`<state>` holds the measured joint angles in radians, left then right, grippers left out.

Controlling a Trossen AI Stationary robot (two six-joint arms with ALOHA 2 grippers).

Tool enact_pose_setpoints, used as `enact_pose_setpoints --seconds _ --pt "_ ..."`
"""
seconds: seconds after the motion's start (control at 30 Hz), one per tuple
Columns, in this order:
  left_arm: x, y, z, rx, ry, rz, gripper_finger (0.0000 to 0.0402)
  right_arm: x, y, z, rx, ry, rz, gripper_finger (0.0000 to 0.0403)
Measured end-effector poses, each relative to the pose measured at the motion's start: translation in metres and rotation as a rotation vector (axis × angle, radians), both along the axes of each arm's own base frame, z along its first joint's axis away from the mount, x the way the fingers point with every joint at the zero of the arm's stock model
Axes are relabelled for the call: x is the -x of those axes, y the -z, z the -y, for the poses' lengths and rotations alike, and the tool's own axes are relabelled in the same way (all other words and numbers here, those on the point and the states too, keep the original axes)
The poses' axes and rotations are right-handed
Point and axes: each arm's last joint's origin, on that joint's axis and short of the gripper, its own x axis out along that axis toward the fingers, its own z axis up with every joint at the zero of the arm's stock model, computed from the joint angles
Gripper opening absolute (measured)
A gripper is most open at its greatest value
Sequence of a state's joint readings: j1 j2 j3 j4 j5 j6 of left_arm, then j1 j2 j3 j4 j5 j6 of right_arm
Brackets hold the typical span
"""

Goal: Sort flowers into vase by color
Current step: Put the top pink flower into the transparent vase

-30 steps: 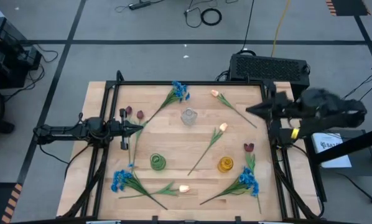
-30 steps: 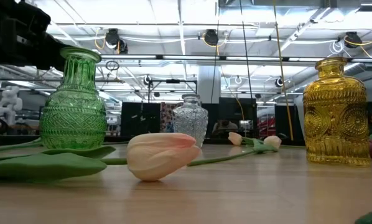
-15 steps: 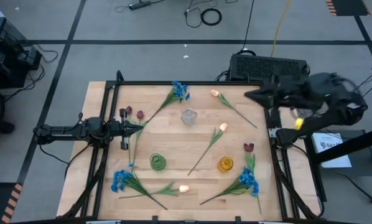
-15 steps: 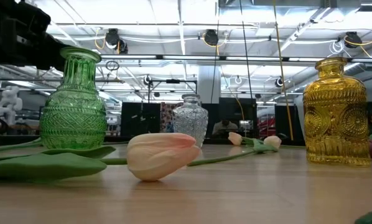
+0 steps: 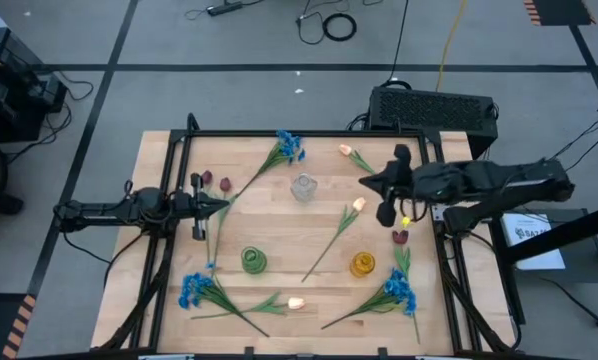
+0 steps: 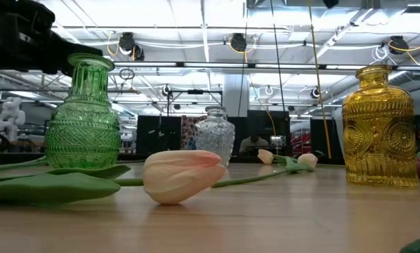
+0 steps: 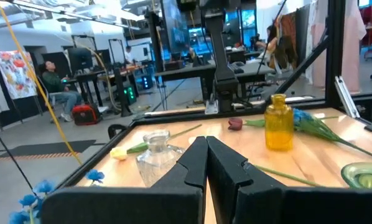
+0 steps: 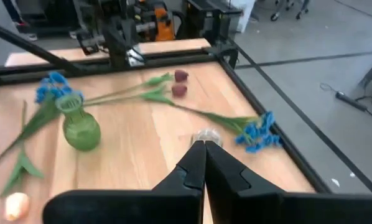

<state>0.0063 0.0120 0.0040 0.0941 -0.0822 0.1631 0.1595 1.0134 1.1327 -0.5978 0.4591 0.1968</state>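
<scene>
- Nearest the front edge of the surface (image 5: 159, 300) lie a blue bloom (image 5: 191, 290) toward the front left corner, a cream-peach tulip (image 5: 297, 303) at mid-front, and another blue bloom (image 5: 399, 293) toward the front right corner.
- Just behind them stand the green vase (image 5: 254, 261) and the amber vase (image 5: 363, 264), both empty.
- A dark red tulip (image 5: 400, 237) lies near the right edge, behind the amber vase.
- My right pincer (image 5: 369, 183) is clenched on nothing, hanging over the right half of the surface, above a cream-peach tulip (image 5: 358, 204) near the middle.
- My left pincer (image 5: 222, 207) is clenched and empty too, waiting at the left edge beside two dark red tulips (image 5: 216, 182).
- The clear vase (image 5: 302, 187) stands behind centre, empty.
- Along the back edge lie a third blue bloom (image 5: 290, 146) and one more cream-peach tulip (image 5: 346, 150).
</scene>
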Motion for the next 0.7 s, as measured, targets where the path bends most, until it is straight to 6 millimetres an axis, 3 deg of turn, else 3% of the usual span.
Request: enact_pose_setpoints --seconds 0.17,0.33,0.43,0.7 --pt "0.0 -0.008 0.0 0.049 -0.004 0.058 0.0011 -0.006 0.047 -0.001 0.008 0.012 -0.042 0.0" --pt "-0.001 -0.042 -0.003 0.083 -0.105 -0.07 0.0011 -0.005 0.077 0.0 -0.006 0.025 -0.01 0.0" --pt "-0.009 -0.082 -0.004 0.077 -0.119 -0.109 0.0011 -0.004 0.09 0.0 -0.006 0.023 -0.015 0.0" --pt "-0.046 -0.213 -0.003 0.123 -0.112 -0.257 0.0011 -0.004 0.093 0.002 0.091 0.061 -0.02 0.0"
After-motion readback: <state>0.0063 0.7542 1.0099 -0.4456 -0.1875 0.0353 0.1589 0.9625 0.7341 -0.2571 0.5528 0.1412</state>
